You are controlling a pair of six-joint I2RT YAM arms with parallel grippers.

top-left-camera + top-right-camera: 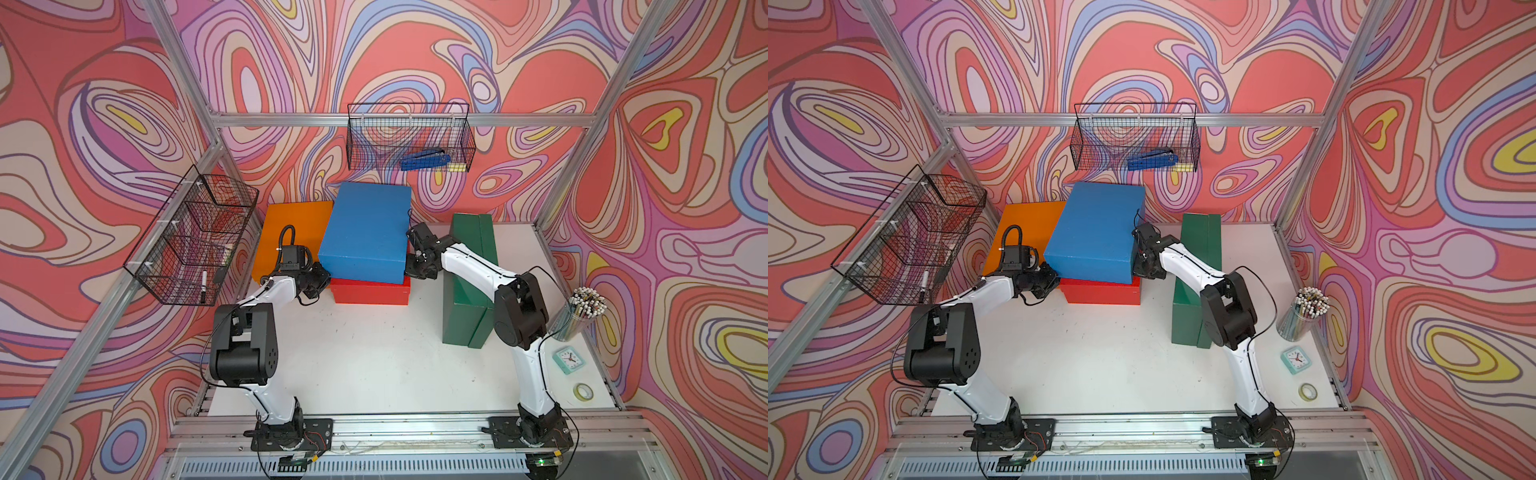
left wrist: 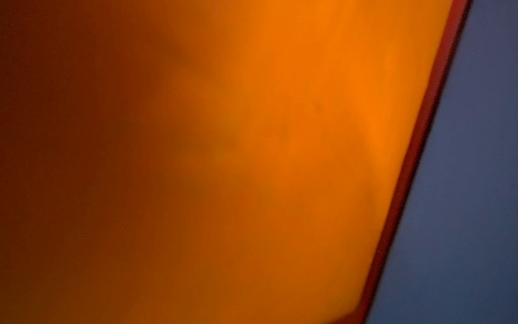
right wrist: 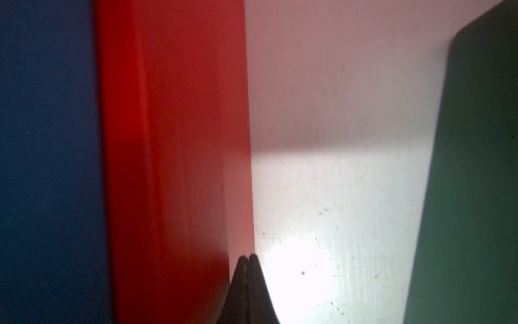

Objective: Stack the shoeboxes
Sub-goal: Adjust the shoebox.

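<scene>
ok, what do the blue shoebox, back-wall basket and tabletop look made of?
Blue shoebox: probably cardboard, matte; flat even colour, crisp edges, no glare.
Back-wall basket: thin black wire mesh, likely coated metal; open grid with the wallpaper showing through.
Tabletop: smooth hard white sheet, material unclear; small specks and a bright glare patch in the right wrist view.

Centre frame you see upper shoebox [image 1: 365,232] over lower shoebox [image 1: 370,293]; left shoebox [image 1: 299,216] just beside, upper left; right shoebox [image 1: 463,316] on edge, right of centre, apart on the surface [image 1: 374,365].
</scene>
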